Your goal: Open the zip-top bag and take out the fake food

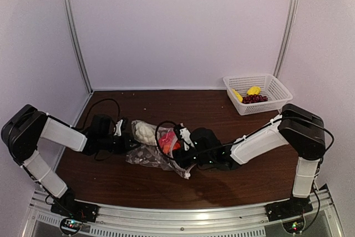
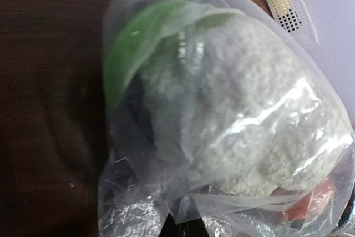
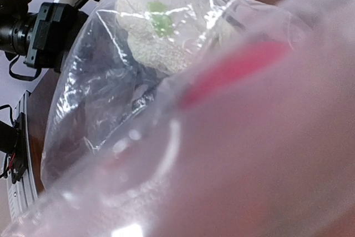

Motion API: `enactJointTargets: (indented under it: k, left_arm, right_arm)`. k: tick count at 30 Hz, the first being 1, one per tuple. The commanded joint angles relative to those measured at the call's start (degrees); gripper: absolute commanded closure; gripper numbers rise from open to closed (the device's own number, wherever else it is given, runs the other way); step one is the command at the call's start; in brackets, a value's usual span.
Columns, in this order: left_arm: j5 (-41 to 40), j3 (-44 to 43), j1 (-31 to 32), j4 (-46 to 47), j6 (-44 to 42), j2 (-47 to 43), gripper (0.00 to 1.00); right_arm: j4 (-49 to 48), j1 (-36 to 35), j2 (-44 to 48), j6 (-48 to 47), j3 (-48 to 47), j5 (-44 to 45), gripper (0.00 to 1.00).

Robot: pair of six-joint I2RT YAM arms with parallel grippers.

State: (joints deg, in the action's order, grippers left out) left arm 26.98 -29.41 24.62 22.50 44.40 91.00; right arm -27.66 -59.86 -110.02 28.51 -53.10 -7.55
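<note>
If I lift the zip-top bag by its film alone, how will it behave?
Probably floppy: the zip-top bag is thin and crinkled, sagging onto the table around its contents. The bumpy white piece fills much of it, so the weight would likely swing toward that end. The glossy film looks slippery, so a shallow pinch may slide off.

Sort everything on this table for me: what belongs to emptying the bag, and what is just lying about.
Belongs to the job:
zip-top bag; inside it, a white cauliflower-like piece with a green leaf and a red-orange piece.

Just lying about:
yellow pieces and a purple grape cluster, lying in the white mesh basket; that basket itself, at the far right.
</note>
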Motion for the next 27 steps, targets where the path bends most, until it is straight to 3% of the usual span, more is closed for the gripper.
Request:
enactJointTargets:
  k: [1,5,11,19,23,27]
  left_arm:
    - [-6.43,0.96,-4.07,-2.28,-1.44,-0.83,1.0]
    - [-5.86,0.67,-4.32,-2.39,-2.0,-0.49,1.0]
    - [-6.08,0.58,-4.32,-3.48,-2.57,-1.33,1.0]
    - [-6.24,0.33,-4.67,-3.5,-2.36,-1.44,1.0]
    - [-5.8,0.06,-4.67,-3.06,-2.35,-0.84,1.0]
    - [-5.1,-0.15,-4.67,-2.31,-2.3,-0.48,1.0]
  right_arm:
    - [-0.29,0.44,4.08,-0.3,5.46,-0.67,0.3]
    - [-2.02,1.24,4.14,0.16,7.33,-1.29,0.25]
    - [-4.59,1.66,5.05,1.51,8.88,-2.25,0.36]
    - [1.52,3.1,19.5,0.41,15.13,-2.16,0.36]
    - [6.32,9.84,26.79,-0.89,17.87,-4.17,0.35]
    - [9.52,21.1,30.72,-3.9,16.46,-6.43,0.34]
